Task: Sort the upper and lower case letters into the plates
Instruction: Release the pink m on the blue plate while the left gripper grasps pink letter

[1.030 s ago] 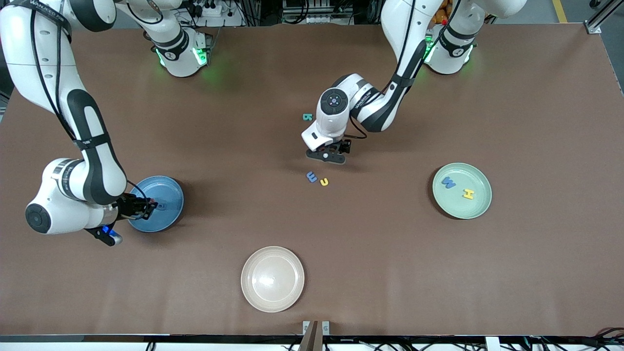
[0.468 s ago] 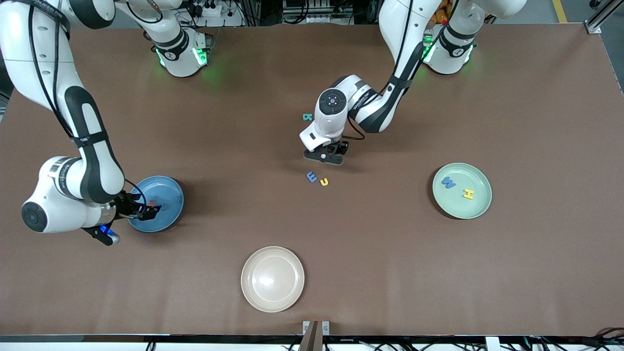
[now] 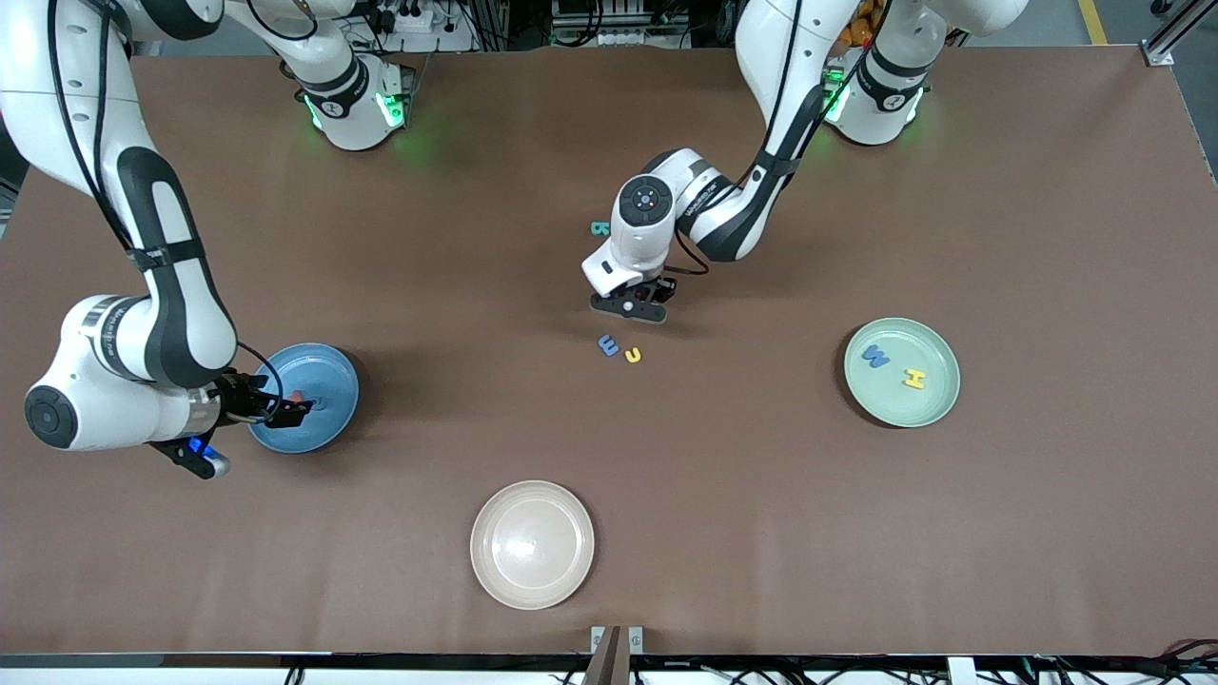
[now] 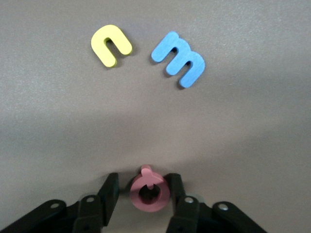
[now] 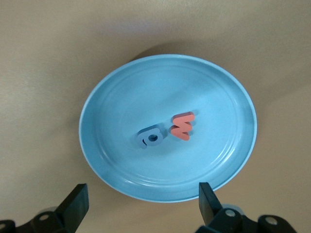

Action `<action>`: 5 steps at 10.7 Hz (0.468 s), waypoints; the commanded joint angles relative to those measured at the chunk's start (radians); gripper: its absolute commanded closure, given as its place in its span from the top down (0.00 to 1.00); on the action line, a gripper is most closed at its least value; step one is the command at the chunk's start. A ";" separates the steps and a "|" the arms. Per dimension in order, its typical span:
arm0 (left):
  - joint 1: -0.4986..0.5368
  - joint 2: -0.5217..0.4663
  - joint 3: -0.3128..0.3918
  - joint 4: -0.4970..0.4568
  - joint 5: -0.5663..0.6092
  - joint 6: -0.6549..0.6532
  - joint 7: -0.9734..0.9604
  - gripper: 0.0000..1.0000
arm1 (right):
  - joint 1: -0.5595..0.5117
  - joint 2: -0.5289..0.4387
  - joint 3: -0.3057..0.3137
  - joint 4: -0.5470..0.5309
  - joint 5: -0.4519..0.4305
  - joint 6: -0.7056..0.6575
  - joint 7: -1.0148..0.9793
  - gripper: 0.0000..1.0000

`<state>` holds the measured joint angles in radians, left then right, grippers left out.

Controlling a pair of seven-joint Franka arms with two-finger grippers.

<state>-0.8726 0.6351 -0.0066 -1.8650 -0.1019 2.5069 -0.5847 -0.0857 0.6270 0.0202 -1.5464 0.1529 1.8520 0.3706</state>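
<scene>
My left gripper (image 3: 635,306) is down on the table mid-way, closing on a pink letter (image 4: 149,193) between its fingers (image 4: 177,188). A blue m (image 3: 608,344) (image 4: 178,59) and a yellow letter (image 3: 633,355) (image 4: 111,44) lie just nearer the camera, and a teal letter (image 3: 599,228) lies farther. My right gripper (image 3: 301,408) (image 5: 142,204) hangs open and empty over the rim of the blue plate (image 3: 333,376) (image 5: 167,73), which holds a red letter (image 5: 182,126) and a grey-blue one (image 5: 150,137). The mint plate (image 3: 937,404) holds a blue W (image 3: 874,357) and a yellow H (image 3: 914,379).
A cream-beige plate (image 3: 532,580) sits near the table's front edge, between the two other plates. The arms' bases stand along the table's back edge.
My right gripper opened, left the red letter in the blue plate and rose. My left gripper's fingers closed in on the pink letter.
</scene>
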 commanded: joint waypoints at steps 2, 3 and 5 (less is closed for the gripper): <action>-0.005 0.009 0.007 0.023 -0.024 0.006 -0.009 0.00 | 0.007 -0.055 0.007 -0.001 -0.019 -0.028 0.005 1.00; 0.027 -0.029 0.007 0.021 -0.022 -0.002 -0.013 0.00 | 0.009 -0.062 0.009 -0.001 -0.018 -0.030 0.008 1.00; 0.098 -0.104 0.007 0.020 -0.012 -0.029 -0.004 0.00 | 0.018 -0.067 0.009 -0.001 -0.016 -0.030 0.037 1.00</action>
<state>-0.8276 0.6057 0.0031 -1.8307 -0.1020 2.5119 -0.5916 -0.0725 0.5806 0.0251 -1.5368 0.1517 1.8310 0.3798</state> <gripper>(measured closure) 0.639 0.000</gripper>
